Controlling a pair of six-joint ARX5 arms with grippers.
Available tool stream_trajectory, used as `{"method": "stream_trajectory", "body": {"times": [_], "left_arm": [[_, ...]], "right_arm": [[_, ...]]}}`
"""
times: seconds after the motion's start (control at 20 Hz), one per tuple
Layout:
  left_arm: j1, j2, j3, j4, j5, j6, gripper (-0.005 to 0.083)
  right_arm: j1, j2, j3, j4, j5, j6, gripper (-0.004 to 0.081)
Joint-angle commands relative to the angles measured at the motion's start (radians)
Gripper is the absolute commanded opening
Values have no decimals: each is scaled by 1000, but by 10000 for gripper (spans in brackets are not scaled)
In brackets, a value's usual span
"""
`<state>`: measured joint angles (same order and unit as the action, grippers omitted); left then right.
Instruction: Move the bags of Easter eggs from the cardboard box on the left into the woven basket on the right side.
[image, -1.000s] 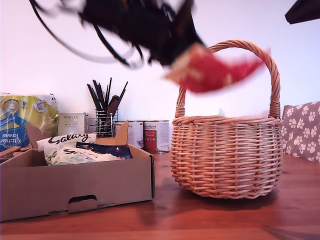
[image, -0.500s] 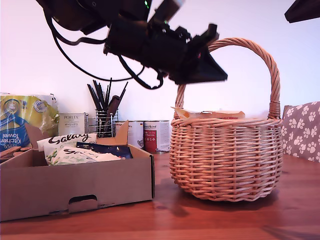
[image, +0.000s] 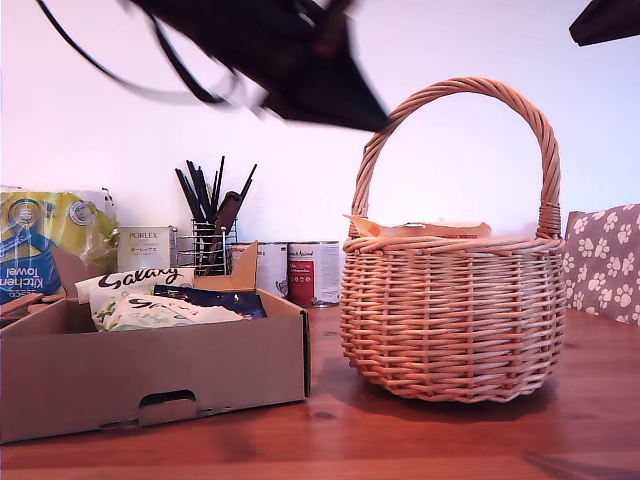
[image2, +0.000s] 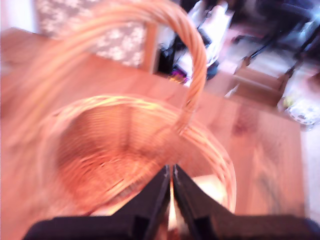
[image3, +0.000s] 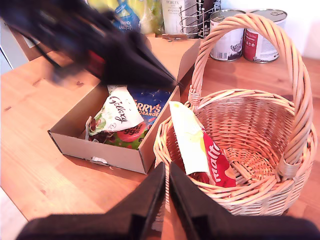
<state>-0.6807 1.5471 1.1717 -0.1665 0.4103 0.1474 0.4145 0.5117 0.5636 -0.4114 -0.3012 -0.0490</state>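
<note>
- Basket (image: 450, 310) stands at the exterior view's right and the box (image: 150, 375) at its left, just beside each other on the table.
- Red bag (image3: 215, 165) is already propped inside the basket, against the wall on the box side.
- Galaxy bag (image3: 120, 112) and blue bag (image3: 152, 105) are left in the box. Galaxy bag lies on top, long axis judged front wall to back.
- First arm (image: 300, 60) is blurred, raised between box and basket handle, and nearer the box. Next bag lies toward the exterior view's left and below.
- My first gripper (image2: 170, 170) is pointed down at the basket rim, jaws nearly together, nothing held.
- My second gripper (image3: 166, 167) is held over the basket rim, jaws together, empty.
</note>
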Motion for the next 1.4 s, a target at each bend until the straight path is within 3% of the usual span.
{"method": "stream_trajectory", "body": {"times": [0.0,0.2,0.45,0.7,0.75,0.85,0.9,1.1,1.35], "left_arm": [[17,4,-26,-60,-21,55,-24],[96,-105,-156,-68,-27,63,-24],[245,-300,-351,-65,-34,66,-24],[347,-360,-389,-95,-29,74,-14],[345,-345,-389,-91,-28,72,112],[334,-307,-389,-88,-69,85,720],[327,-285,-389,-89,-110,124,774],[311,-192,-389,-33,-212,146,749],[311,-35,-389,33,-238,132,749]], "right_arm": [[4,-4,6,7,5,-4,-13],[4,-4,6,2,3,-1,-13],[4,-4,6,-20,-75,0,-13],[4,-4,6,-16,-79,0,-13],[4,-4,6,-17,-79,0,-13],[4,-4,6,-16,-79,0,-13],[4,-4,6,-16,-79,0,-13],[4,-4,6,-17,-79,0,-13],[4,-4,6,-16,-78,0,-13]]}}
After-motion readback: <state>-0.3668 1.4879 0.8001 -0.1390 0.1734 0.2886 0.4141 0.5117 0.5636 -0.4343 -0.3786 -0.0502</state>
